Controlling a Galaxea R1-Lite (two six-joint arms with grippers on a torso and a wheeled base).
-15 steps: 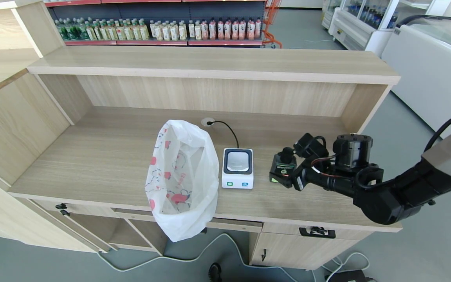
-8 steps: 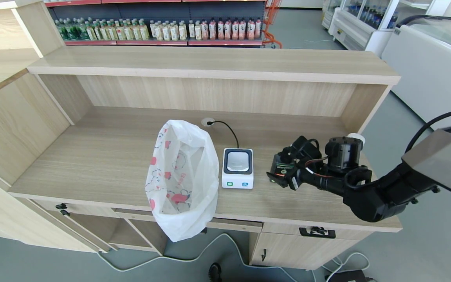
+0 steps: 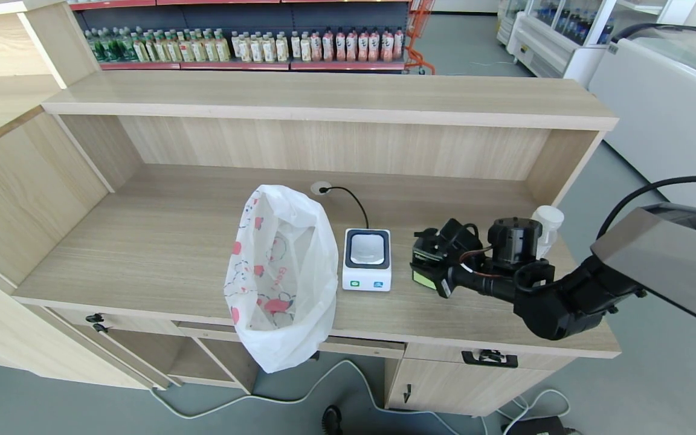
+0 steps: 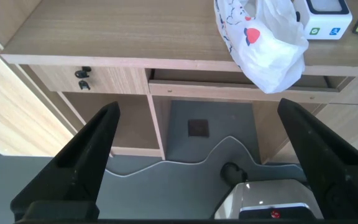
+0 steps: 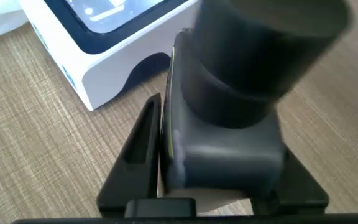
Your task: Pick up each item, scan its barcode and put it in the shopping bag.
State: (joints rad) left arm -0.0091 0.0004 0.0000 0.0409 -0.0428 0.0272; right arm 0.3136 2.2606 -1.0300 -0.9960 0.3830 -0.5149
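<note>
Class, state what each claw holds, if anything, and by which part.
Right claw grips the dark bottle by its square body, below the cap; left claw holds nothing.

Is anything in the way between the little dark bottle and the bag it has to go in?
Yes. The white scanner stands on the counter right between the dark bottle, held in the right gripper, and the shopping bag. It is low, so lifting the bottle over it should probably work.

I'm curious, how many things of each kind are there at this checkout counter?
Bags: 1, white plastic shopping bag with red prints
Scanners: 1, white box-shaped barcode scanner
Bottles: 2, dark bottle with green label and clear bottle with white cap
Total: 4
</note>
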